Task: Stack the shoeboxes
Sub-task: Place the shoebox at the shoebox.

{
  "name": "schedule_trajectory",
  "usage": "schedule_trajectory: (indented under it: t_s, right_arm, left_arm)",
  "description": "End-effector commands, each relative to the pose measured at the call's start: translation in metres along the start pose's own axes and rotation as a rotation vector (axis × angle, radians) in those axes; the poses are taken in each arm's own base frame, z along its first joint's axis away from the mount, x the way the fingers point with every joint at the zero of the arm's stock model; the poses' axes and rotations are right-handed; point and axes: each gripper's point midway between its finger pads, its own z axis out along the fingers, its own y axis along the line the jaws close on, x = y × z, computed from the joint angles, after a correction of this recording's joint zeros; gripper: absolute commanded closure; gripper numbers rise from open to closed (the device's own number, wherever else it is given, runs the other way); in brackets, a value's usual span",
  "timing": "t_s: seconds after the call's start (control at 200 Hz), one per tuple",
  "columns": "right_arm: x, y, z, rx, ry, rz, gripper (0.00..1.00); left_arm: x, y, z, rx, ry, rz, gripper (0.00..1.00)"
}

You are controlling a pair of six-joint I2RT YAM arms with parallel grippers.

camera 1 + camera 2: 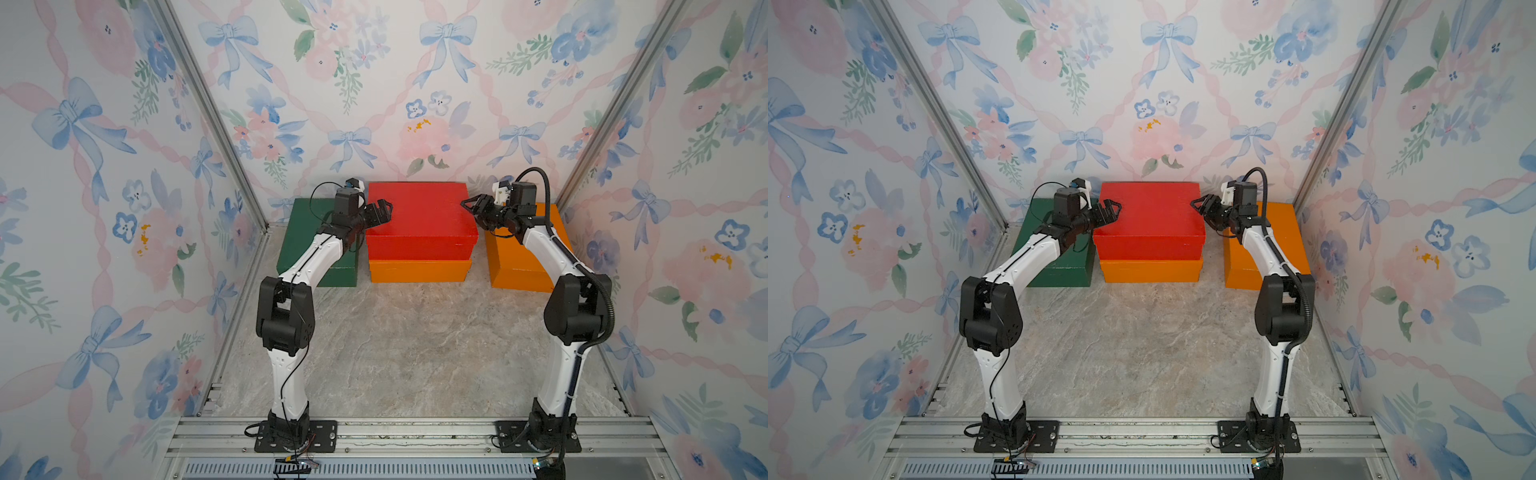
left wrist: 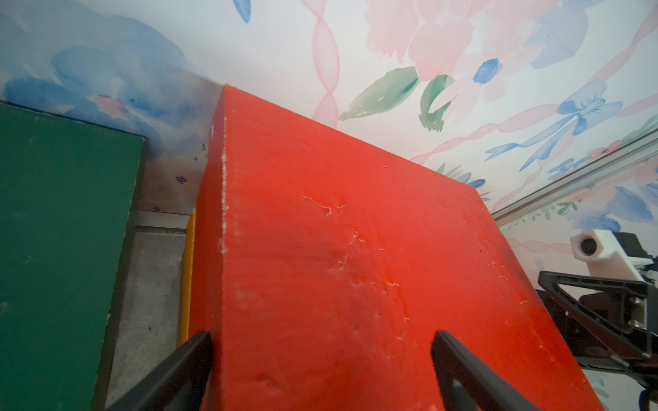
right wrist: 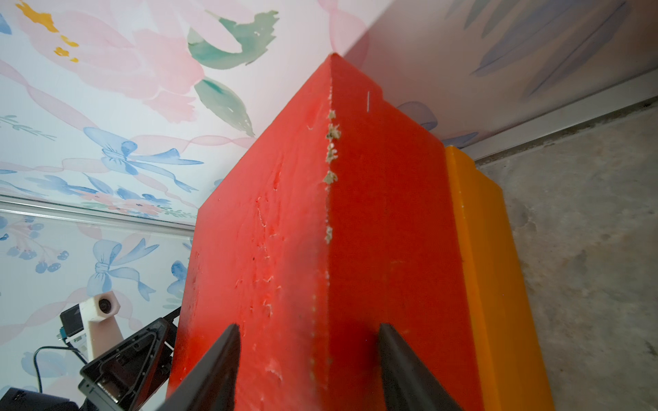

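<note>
We see left gripper [image 1: 388, 210] and right gripper [image 1: 467, 208] at mid-frame, both spread and holding nothing, each straddling a top edge of red box [image 1: 419, 216]. It sits on orange box [image 1: 419, 270] at centre. Green box [image 1: 303, 237] left and second orange box [image 1: 511, 262] right are unstacked. Our risk call: a finger snags red's edge on pull-back and skews the stack.

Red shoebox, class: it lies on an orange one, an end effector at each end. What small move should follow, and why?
Probably draw the left end effector and right end effector outward off the red shoebox. It rests on the orange shoebox, their jaws stand open, and the green shoebox waits unstacked.
</note>
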Motion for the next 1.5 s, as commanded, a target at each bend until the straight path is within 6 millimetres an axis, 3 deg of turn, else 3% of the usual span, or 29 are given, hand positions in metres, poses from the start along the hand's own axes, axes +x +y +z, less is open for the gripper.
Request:
schedule_trajectory:
  t_s: [0.0,0.15,0.6,0.88,1.155,1.495]
  right_arm:
    - [0.017,0.013,0.001,-0.046,0.064,0.009,0.33]
    - [0.014,0.009,0.0,-0.036,0.054,0.009,0.2]
    - [0.012,-0.006,-0.002,0.007,0.047,0.008,0.0]
    - [-0.001,-0.013,-0.014,0.04,0.007,0.008,0.03]
    - [-0.009,-0.011,-0.042,0.084,-0.046,-0.006,0.03]
    - [-0.004,-0.008,-0.103,0.198,-0.137,-0.08,0.03]
  left_arm:
    - [0.015,-0.02,0.006,0.097,0.052,-0.006,0.02]
    - [0.01,-0.012,0.004,0.079,0.04,-0.011,0.02]
    - [-0.003,0.017,-0.006,0.018,0.008,-0.022,0.02]
    - [-0.024,0.026,-0.017,0.003,-0.034,-0.018,0.02]
    - [-0.036,0.041,-0.039,-0.041,-0.069,-0.032,0.02]
    - [-0.022,0.082,-0.074,-0.182,-0.085,-0.065,0.02]
